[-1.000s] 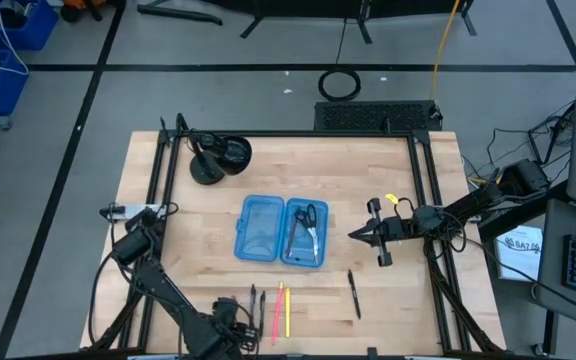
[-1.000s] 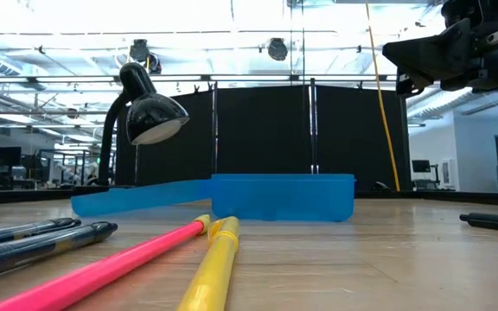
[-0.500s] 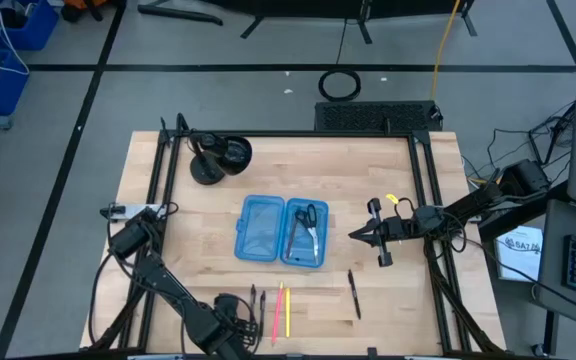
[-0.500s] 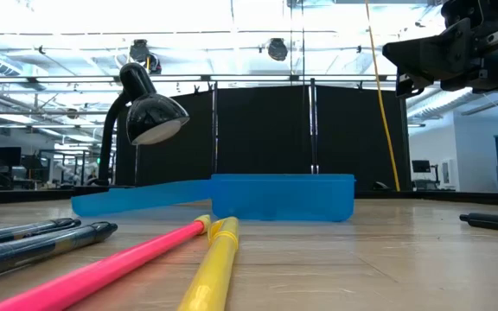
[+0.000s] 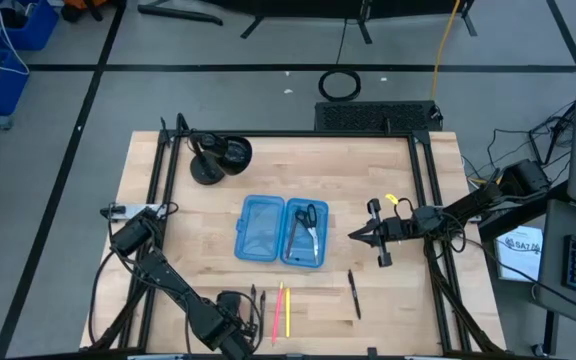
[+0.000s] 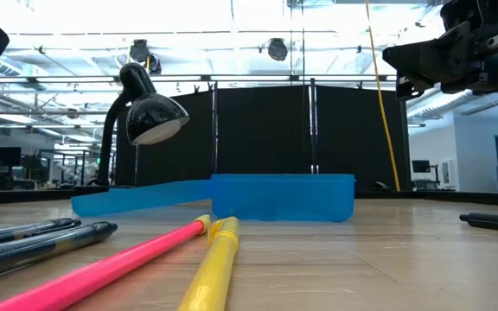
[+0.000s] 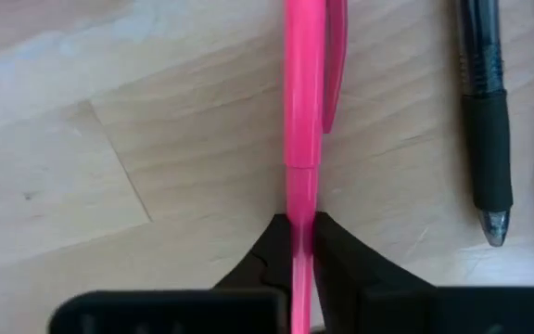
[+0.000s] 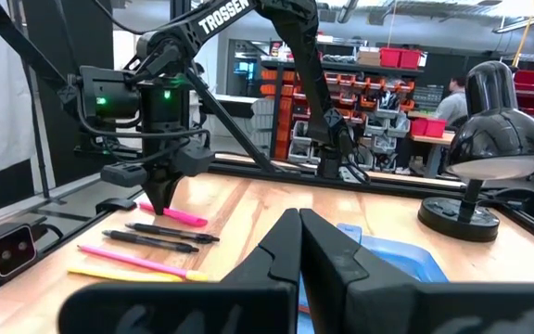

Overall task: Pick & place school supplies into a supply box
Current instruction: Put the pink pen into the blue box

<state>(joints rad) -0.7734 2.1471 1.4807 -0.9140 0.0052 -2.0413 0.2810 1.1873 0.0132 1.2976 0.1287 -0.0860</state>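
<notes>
The open blue supply box (image 5: 264, 229) lies mid-table with scissors (image 5: 308, 222) in its right half. Near the front edge lie two black pens (image 5: 257, 302), a pink pen (image 5: 278, 308) and a yellow one (image 5: 288, 312); another black pen (image 5: 353, 293) lies farther right. My left gripper (image 7: 302, 243) stands left of this row, shut on a separate pink pen (image 7: 302, 93) that lies on the wood. My right gripper (image 5: 353, 236) hovers shut, with nothing in it, right of the box. My left gripper pinches the pink pen's barrel (image 7: 302, 199) between its two fingers, on the part away from the clip (image 7: 335, 65). The fingers (image 8: 160, 199) come from above, pointing down, and lie across the pen. The pen lies flat on the table.
A black desk lamp (image 5: 218, 155) stands at the table's far left corner. A black pen (image 7: 485, 111) lies close beside the held pink pen. A black frame (image 5: 423, 210) runs along the table's sides. Bare wood lies between the box and the pen row.
My left arm has shifted a little and lowered over the pink pen, and its fingers have closed on it. The pens, the box and my right gripper stay where they were.
</notes>
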